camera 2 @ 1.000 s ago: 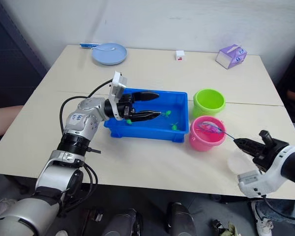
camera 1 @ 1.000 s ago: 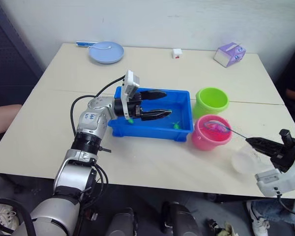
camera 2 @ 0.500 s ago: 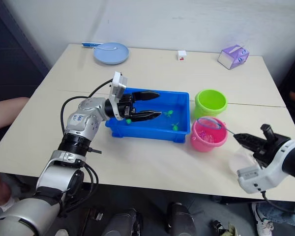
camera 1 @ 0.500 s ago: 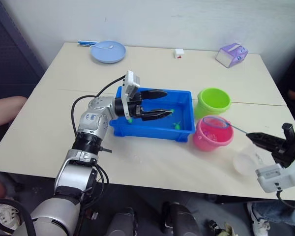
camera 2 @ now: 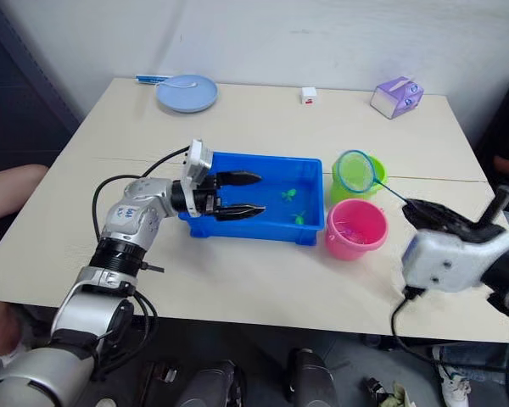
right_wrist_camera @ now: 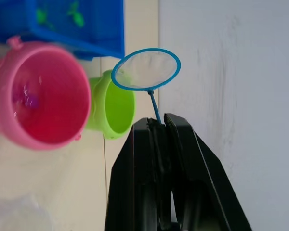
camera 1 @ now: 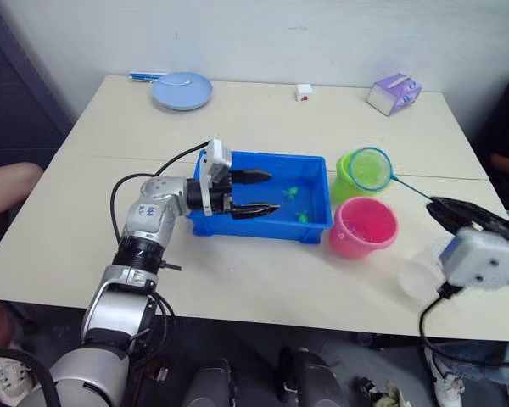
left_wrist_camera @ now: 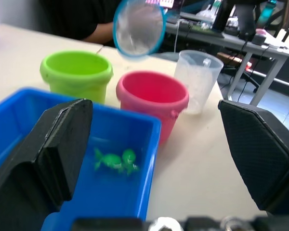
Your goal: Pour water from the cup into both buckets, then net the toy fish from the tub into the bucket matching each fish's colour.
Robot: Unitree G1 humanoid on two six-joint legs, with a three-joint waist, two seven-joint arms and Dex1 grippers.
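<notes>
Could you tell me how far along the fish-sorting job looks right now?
Done: the cup stands upright on the table, and pink fish already lie in the pink bucket. In hand: the right end effector is shut on the net handle, the hoop raised over the green bucket. The left end effector is open over the tub. Left: green fish remain in the tub.

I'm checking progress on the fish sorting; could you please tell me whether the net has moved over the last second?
Yes. The net has moved away from the pink bucket, where its hoop was a second ago, and now hangs over the green bucket, held by the right hand.
</notes>
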